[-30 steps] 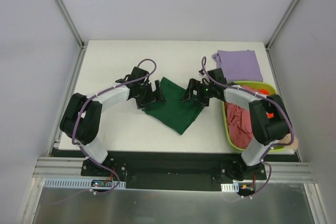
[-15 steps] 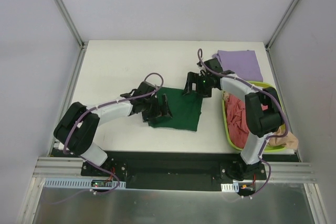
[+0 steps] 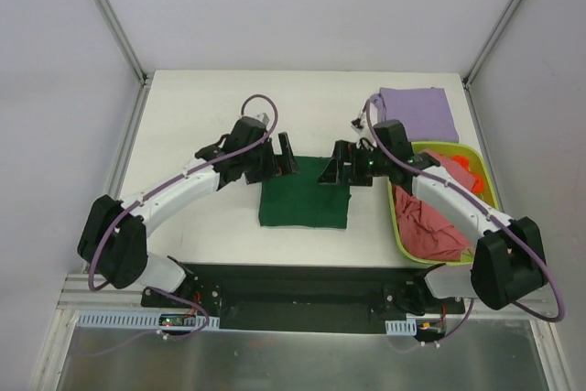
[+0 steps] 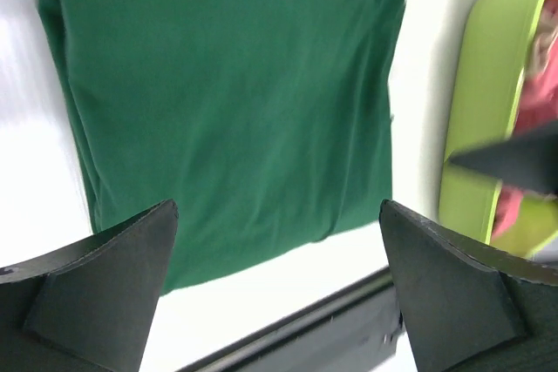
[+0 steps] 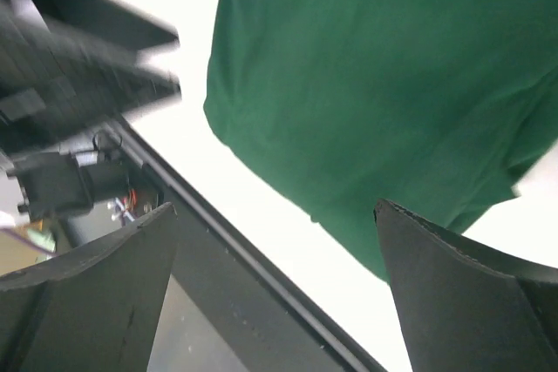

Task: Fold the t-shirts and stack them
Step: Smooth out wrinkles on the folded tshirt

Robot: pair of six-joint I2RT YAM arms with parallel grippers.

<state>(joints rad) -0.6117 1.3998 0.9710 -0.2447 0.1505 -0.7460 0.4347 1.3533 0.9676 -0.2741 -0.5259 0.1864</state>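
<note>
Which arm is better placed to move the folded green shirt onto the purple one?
Likely right: the right fingers hover open at the green shirt's right edge, and the purple shirt lies on that side, farther from the left fingers.

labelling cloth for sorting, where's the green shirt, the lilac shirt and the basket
dark green t-shirt (image 3: 304, 193), top view, middle of the folded cloth.
lilac t-shirt (image 3: 417, 114), top view, centre of the folded cloth.
lime-green basket (image 4: 475, 102), left wrist view, its side wall.
</note>
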